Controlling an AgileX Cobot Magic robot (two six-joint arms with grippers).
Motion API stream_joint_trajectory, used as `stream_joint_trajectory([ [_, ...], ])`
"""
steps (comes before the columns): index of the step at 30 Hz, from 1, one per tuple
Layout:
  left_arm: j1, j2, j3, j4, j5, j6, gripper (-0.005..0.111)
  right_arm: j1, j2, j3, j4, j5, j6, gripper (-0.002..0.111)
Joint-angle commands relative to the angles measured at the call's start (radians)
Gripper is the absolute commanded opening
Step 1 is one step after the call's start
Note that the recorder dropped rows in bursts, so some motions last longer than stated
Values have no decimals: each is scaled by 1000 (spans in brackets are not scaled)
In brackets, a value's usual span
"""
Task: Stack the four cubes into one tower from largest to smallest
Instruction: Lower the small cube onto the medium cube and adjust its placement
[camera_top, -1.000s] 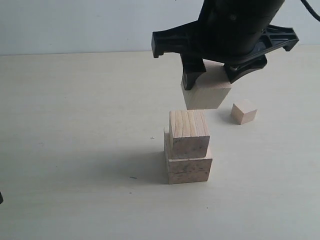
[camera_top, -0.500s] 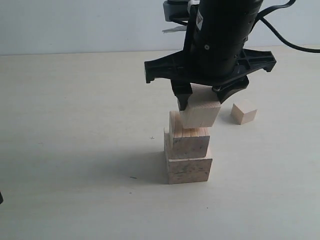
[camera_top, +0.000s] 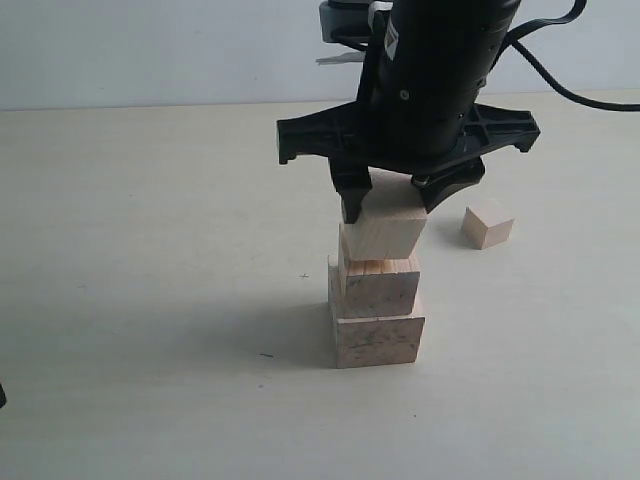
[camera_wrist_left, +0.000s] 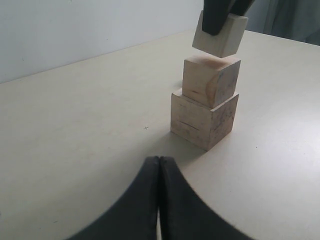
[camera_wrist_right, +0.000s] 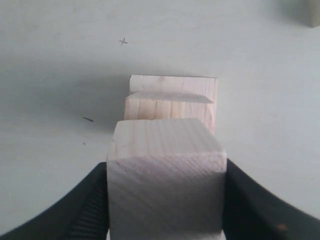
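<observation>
The right gripper (camera_top: 388, 205) is hanging over the middle of the table (camera_top: 150, 250) with its two black fingers clamping the third-largest cube (camera_top: 385, 235) from the left and right sides, so the cube's underside is staying free to meet the block below. Directly beneath it, the partly built tower (camera_top: 378, 305) is standing as two blocks, the largest cube (camera_top: 377, 338) resting on the table and the second cube (camera_top: 380, 282) sitting on top of it, slightly inset so that a step is showing. The held cube is riding at a slight tilt in the left wrist view, one lower edge looking close to or touching the second cube's top while the other is showing a gap; whether it is actually bearing weight cannot be told. It probably needs levelling and settling before the fingers are parted, since a tilted release could let it slide off. The smallest cube (camera_top: 487, 223) is waiting alone on the table, to the right and farther back, well apart from the tower, presumably left for last. The left gripper (camera_wrist_left: 159, 162) is idling above the table on the near left, its fingers pressed together on nothing.
</observation>
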Motion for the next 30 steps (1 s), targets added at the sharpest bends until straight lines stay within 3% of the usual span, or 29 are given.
stream_joint_trajectory([
  [1,1,-7,3,-3,-1,-1,0,2,-2,-4,-16,1,-7,10],
  [30,1,-7,3,-3,-1,-1,0,2,37,-60,-36,21,-30,10],
])
